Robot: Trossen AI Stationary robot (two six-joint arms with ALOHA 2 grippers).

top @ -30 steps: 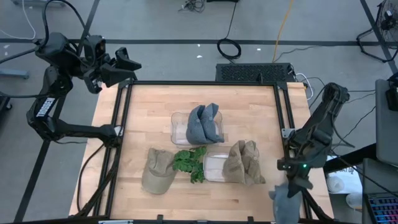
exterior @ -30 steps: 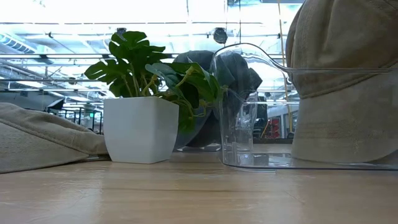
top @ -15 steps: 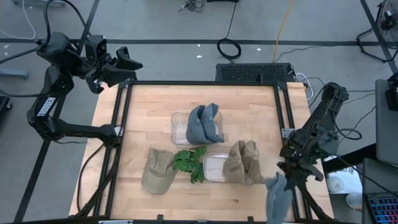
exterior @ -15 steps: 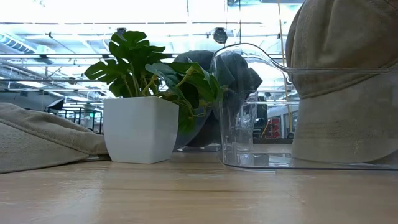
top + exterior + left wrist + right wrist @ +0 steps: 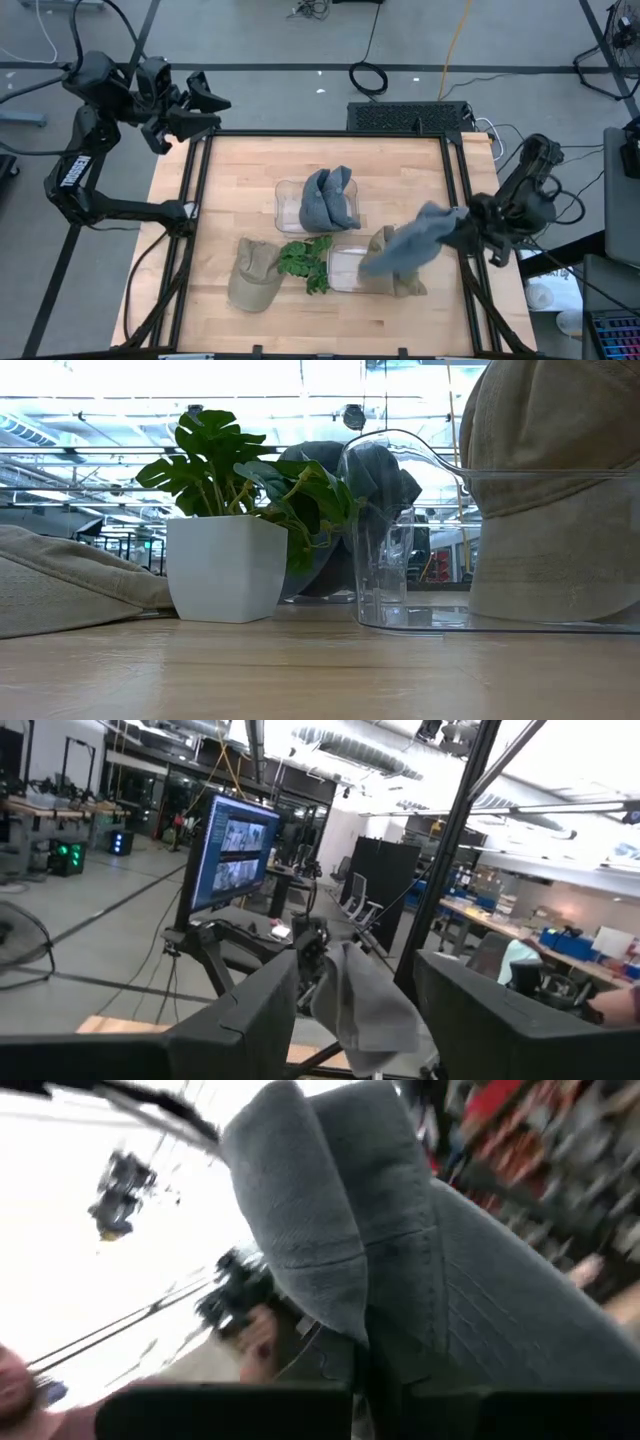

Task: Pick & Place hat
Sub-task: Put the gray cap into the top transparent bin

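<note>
Reading "TROSSEN" on left arm (image 5: 72, 172); grey hat (image 5: 415, 240) aloft.

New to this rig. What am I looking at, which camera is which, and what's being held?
Two dark robot arms work at a wooden table. One picture looks straight down from above, one sits at table-top height, and one rides on each wrist. On the table: a grey hat in a clear bin, a tan hat in a second bin, a tan cap lying flat, and a small plant. The right gripper, at the table's right edge, is shut on another grey hat, held above the tan hat. The left gripper waits open beyond the far left corner.
</note>
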